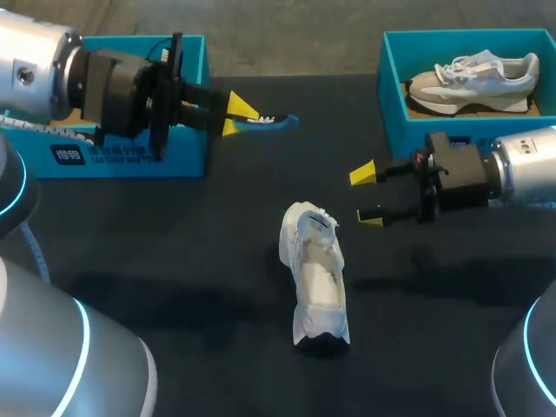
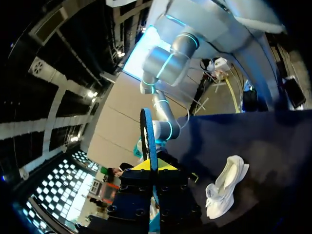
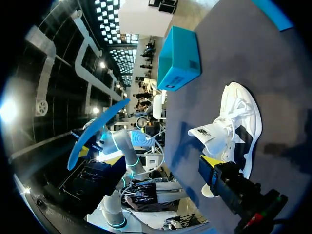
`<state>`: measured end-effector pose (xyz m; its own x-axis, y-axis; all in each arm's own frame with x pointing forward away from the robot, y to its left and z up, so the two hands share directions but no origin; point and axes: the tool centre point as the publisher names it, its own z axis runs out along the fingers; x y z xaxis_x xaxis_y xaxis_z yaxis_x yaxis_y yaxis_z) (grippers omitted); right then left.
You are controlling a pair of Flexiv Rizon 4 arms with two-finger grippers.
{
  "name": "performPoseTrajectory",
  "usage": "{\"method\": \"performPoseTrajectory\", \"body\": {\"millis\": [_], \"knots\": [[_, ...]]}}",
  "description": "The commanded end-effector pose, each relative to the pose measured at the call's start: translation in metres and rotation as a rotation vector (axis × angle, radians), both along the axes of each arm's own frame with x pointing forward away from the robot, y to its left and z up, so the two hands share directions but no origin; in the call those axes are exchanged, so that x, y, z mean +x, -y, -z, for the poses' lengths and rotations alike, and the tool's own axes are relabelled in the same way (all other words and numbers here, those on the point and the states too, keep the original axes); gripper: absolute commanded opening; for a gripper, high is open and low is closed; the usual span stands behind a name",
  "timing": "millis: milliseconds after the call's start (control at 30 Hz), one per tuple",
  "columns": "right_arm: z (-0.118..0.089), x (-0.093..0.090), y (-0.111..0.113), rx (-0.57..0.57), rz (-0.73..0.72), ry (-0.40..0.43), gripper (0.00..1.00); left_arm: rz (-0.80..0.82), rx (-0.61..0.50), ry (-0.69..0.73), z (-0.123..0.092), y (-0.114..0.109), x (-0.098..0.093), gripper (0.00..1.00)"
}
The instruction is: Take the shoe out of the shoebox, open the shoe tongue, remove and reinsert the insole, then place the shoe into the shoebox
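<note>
White shoe [image 1: 314, 278] lies lengthwise, near to far (toe end unclear).

The surface [image 1: 174, 252] is black. At its centre lies the white shoe [image 1: 314, 274], with a pale grey inside, a dark mark on its tongue and a black edge at six o'clock. The insole [image 1: 276, 121] is bright blue. The left gripper [image 1: 237, 116] and right gripper [image 1: 367, 195] are black with yellow tips. The ten o'clock shoebox [image 1: 130, 161] and two o'clock shoebox [image 1: 393, 82] are teal. The second shoe [image 1: 473, 80], in the latter, is beige-grey and white with white laces.
</note>
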<state>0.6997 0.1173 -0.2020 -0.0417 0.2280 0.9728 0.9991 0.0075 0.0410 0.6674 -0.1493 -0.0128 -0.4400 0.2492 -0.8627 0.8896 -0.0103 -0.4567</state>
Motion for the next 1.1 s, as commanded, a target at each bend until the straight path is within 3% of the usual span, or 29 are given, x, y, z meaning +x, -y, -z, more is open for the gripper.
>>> {"method": "performPoseTrajectory", "body": {"millis": [33, 267, 700, 867, 1100], "knots": [[0.0, 0.0, -0.001, -0.001, 0.002, 0.0, 1.0, -0.038, 0.025, 0.151, 0.005, 0.005, -0.011, 0.0], [0.0, 0.0, -0.001, -0.001, 0.002, 0.0, 1.0, -0.038, 0.034, 0.292, 0.031, 0.006, -0.028, 0.0], [0.0, 0.0, -0.001, -0.001, 0.002, 0.0, 1.0, -0.038, 0.034, 0.292, 0.031, 0.006, -0.028, 0.0], [0.0, 0.0, -0.001, -0.001, 0.002, 0.0, 1.0, 0.008, -0.022, 0.529, 0.058, 0.012, -0.035, 0.0], [0.0, 0.0, -0.001, -0.001, 0.002, 0.0, 1.0, 0.023, -0.092, 0.697, 0.081, 0.012, -0.032, 0.0]]}}
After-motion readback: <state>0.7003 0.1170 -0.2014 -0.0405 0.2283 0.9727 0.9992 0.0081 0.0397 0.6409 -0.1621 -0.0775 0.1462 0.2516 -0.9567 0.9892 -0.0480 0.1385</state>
